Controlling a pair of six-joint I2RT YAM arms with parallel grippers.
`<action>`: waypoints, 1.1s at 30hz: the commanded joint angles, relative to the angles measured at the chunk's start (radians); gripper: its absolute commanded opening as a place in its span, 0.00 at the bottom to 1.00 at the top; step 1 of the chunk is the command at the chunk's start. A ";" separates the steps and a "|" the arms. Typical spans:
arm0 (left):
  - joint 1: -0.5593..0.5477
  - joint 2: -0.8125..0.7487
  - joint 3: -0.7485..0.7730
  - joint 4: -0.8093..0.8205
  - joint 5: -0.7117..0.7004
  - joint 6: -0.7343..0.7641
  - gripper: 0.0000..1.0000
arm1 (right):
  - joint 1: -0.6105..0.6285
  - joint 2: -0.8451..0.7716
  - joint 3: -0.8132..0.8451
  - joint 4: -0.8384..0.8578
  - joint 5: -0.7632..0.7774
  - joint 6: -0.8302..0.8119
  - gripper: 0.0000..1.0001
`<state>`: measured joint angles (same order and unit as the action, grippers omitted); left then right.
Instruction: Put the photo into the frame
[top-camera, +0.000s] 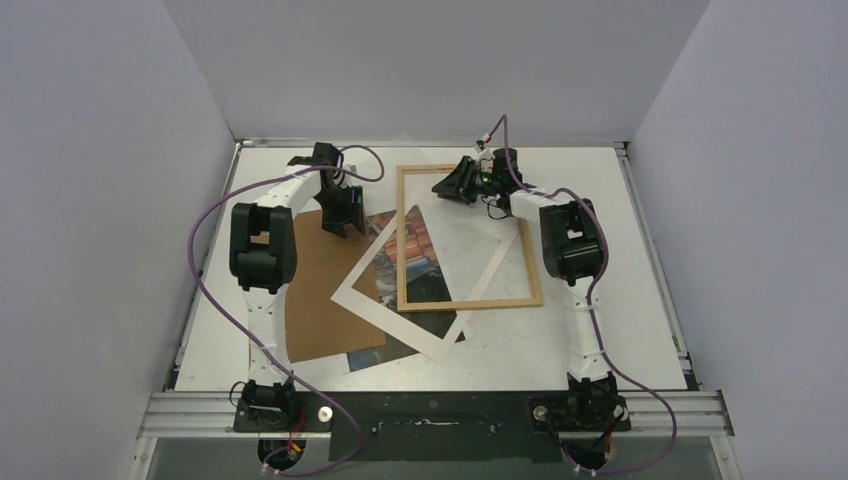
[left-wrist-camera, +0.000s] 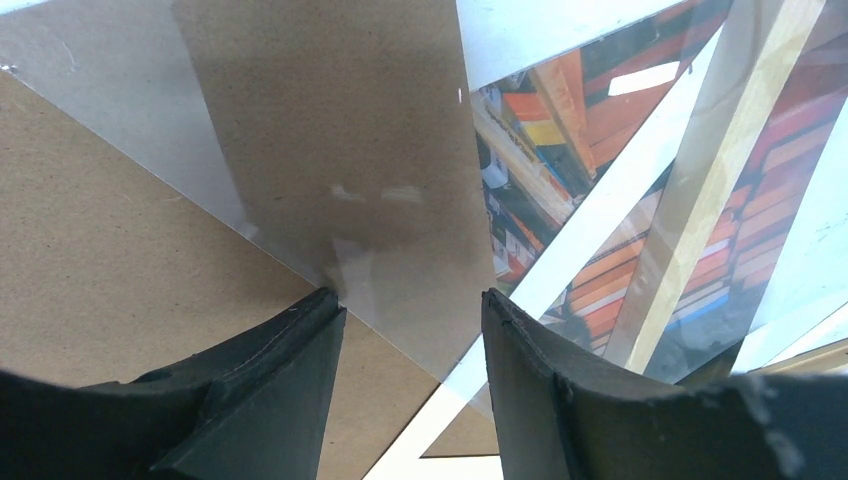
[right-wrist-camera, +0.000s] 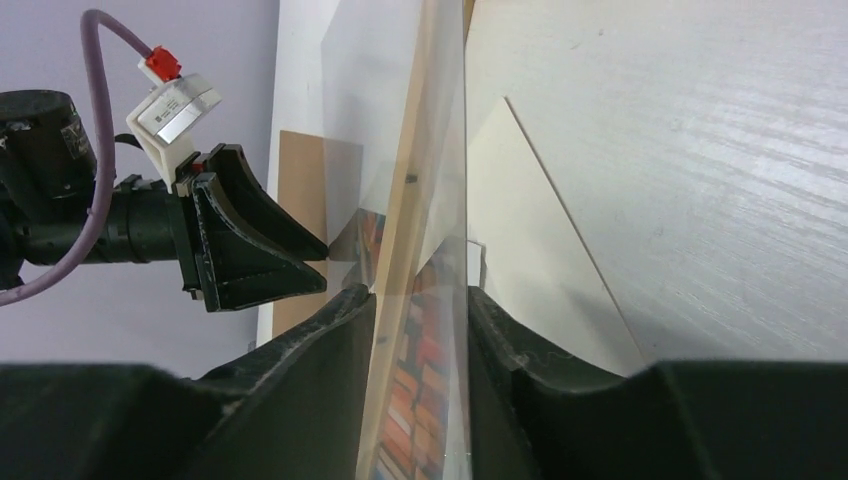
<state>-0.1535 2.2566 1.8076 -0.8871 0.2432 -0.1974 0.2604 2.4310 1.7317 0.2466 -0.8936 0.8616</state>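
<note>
The photo (top-camera: 405, 250) lies face up in mid-table, mostly covered; its colourful books show in the left wrist view (left-wrist-camera: 540, 150). The light-wood frame (top-camera: 470, 302) lies over it, with a clear pane. My right gripper (top-camera: 445, 188) is at the frame's far rail. In the right wrist view its fingers (right-wrist-camera: 420, 300) are closing on the wood rail (right-wrist-camera: 405, 200) and the pane. My left gripper (top-camera: 340, 215) is open (left-wrist-camera: 412, 305) just left of the frame, above the pane's edge and the brown board.
A white mat (top-camera: 400, 325) lies tilted over the photo, partly under the frame. The brown backing board (top-camera: 320, 300) lies to the left, under the left gripper (left-wrist-camera: 120, 260). Walls close in the table on three sides.
</note>
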 joint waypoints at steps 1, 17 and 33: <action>-0.004 0.110 -0.041 0.013 -0.078 0.042 0.52 | 0.005 -0.006 0.028 0.115 -0.004 0.040 0.29; 0.020 -0.046 0.071 0.030 0.136 -0.014 0.66 | -0.029 -0.234 -0.233 -0.050 0.133 -0.085 0.00; 0.032 -0.131 -0.025 0.136 0.241 -0.149 0.69 | -0.082 -0.490 -0.620 0.114 0.304 -0.106 0.00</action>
<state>-0.1238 2.1963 1.7981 -0.8104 0.4381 -0.3050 0.1761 2.0151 1.1702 0.2630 -0.6678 0.7948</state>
